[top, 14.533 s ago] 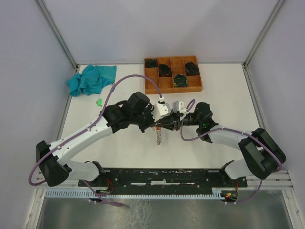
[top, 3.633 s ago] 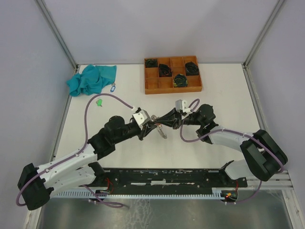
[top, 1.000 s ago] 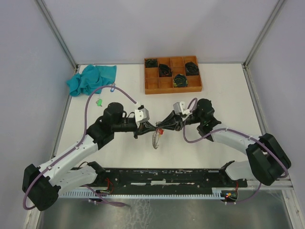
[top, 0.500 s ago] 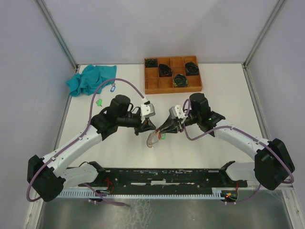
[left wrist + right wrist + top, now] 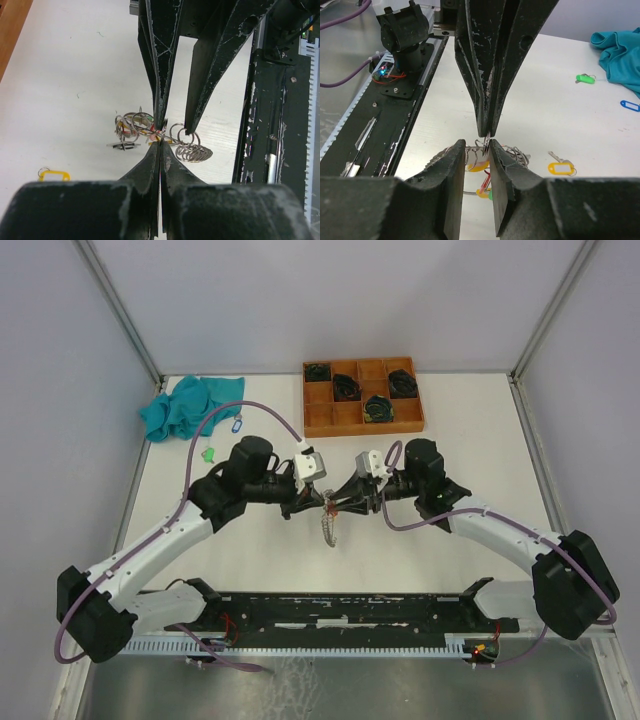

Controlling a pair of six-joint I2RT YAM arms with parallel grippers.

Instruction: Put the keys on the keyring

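Observation:
My left gripper (image 5: 321,502) is shut on a metal ring of the keyring bunch (image 5: 134,127) and holds it high above the table. A chain of rings (image 5: 327,526) hangs from it, with yellow, red and green tags (image 5: 490,186) in the bunch. My right gripper (image 5: 337,503) is open and faces it tip to tip, with its fingers (image 5: 455,155) either side of the held ring. The yellow-tagged key (image 5: 561,168) lies loose on the table, also seen in the left wrist view (image 5: 54,174). A green-tagged key (image 5: 208,453) and a blue-tagged one (image 5: 237,424) lie far left.
An orange compartment tray (image 5: 360,429) with black coiled bundles stands at the back. A teal cloth (image 5: 190,405) lies at the back left. The black base rail (image 5: 350,612) runs along the near edge.
Both grippers have shifted slightly up and right while staying tip to tip. The ring chain now hangs straighter below them. The left gripper still holds the ring.

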